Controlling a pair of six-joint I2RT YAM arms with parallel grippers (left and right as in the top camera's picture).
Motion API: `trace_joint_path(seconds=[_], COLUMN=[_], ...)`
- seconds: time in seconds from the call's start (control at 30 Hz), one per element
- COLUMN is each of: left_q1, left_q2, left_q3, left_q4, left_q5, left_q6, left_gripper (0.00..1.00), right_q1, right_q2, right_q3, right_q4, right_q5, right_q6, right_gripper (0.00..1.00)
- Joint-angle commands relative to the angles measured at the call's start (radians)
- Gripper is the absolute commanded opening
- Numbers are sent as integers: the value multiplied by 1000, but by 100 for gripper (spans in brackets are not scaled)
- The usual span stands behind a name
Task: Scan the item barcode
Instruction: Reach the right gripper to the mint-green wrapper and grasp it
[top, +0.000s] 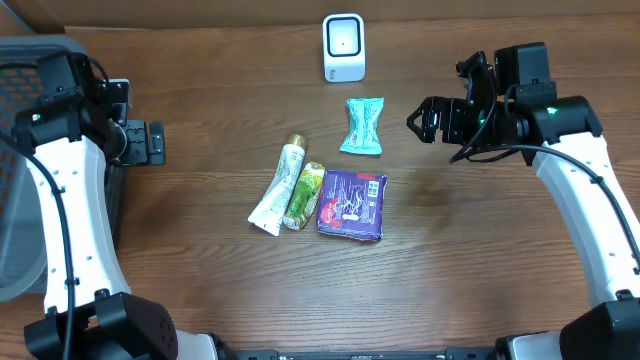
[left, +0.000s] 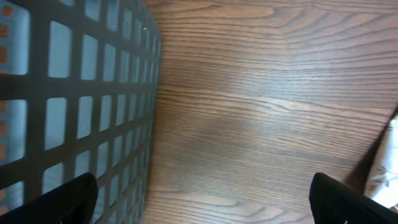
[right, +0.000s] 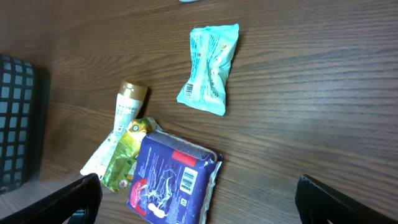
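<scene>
At the far left of the wooden table (top: 200, 290) stands a dark mesh basket (top: 18, 200). The left wrist view shows its grid wall (left: 74, 93) rising just beside the left arm. The left gripper (top: 150, 143) hovers next to that basket. Its two fingertips sit at opposite lower corners of its own wrist view, with only bare wood between them, so the jaws are spread wide and hold nothing.

Near the middle of the table three items lie bunched together. Leftmost is a white tube (top: 275, 190) with a gold cap, its cap end pointing to the far side. A green sachet (top: 303, 195) lies against its right side, partly over it. Just right of the sachet, and touching it, lies a purple packet (top: 351, 204). The right wrist view shows a barcode face-up on this packet (right: 174, 180).

Farther back, at the far edge, a white scanner (top: 343, 47) stands upright, well apart from the bunch. A teal packet (top: 362, 126) lies between the scanner and the purple packet, touching neither, with small print visible on its upper face (right: 207, 70).

To the right, the right gripper (top: 425, 120) hangs above the table near the teal packet without contact. Its fingertips are spread wide apart at the lower corners of its wrist view, and nothing is in its grasp.
</scene>
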Motion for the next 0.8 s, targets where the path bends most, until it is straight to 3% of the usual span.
trace_joint_path(seconds=[0.0, 0.43, 0.77], left_q1=[3, 3, 4], left_q2=[-11, -11, -11], left_q3=[-5, -5, -5], left_q4=[11, 11, 11], left_q5=[70, 144, 143], left_q6=[27, 27, 27], left_gripper=[100, 100, 100], right_q1=[6, 19, 130], right_q2=[-3, 27, 177], right_q3=[23, -16, -16], right_q4=[16, 138, 390], right_q5=[-13, -18, -2], right_q6=[-7, 15, 54], right_gripper=[100, 100, 93])
